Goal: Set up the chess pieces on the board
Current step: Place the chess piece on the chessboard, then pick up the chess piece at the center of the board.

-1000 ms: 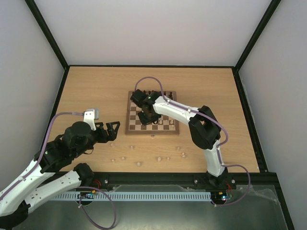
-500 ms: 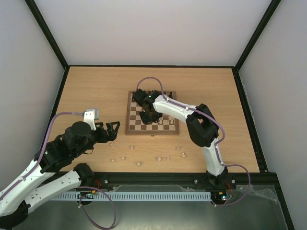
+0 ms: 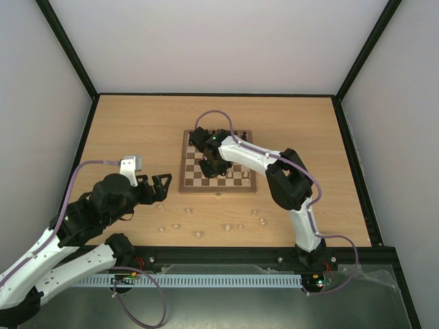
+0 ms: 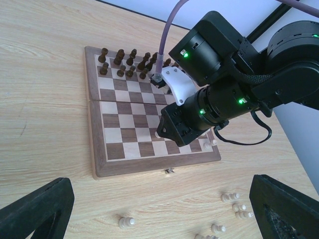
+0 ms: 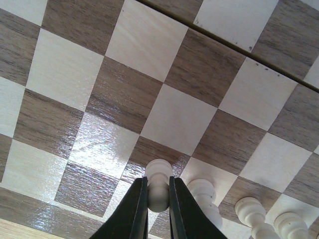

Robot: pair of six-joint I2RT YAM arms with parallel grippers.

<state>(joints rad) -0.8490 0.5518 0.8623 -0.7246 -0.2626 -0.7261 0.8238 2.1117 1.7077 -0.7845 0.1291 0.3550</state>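
Note:
The board (image 3: 188, 185) lies mid-table, with dark pieces on its far rows. My right gripper (image 5: 158, 195) is shut on a pale chess piece (image 5: 159, 174), a pawn held by its head over a dark square near the board's front edge. Two more pale pieces (image 5: 203, 195) stand on the squares just to its right. In the top view that gripper (image 3: 211, 168) is low over the board's left half. My left gripper (image 3: 159, 186) hangs open left of the board, holding nothing. Its fingers (image 4: 35, 209) frame the table in front of the board (image 4: 94, 149).
Several loose pale pieces (image 3: 226, 226) are scattered on the wooden table between the board and the arm bases. Dark pieces (image 4: 124, 59) fill the far rows. Black frame rails edge the table.
The right gripper shifted slightly over the board with the pawn a second ago, then stayed put. The left arm has not moved.

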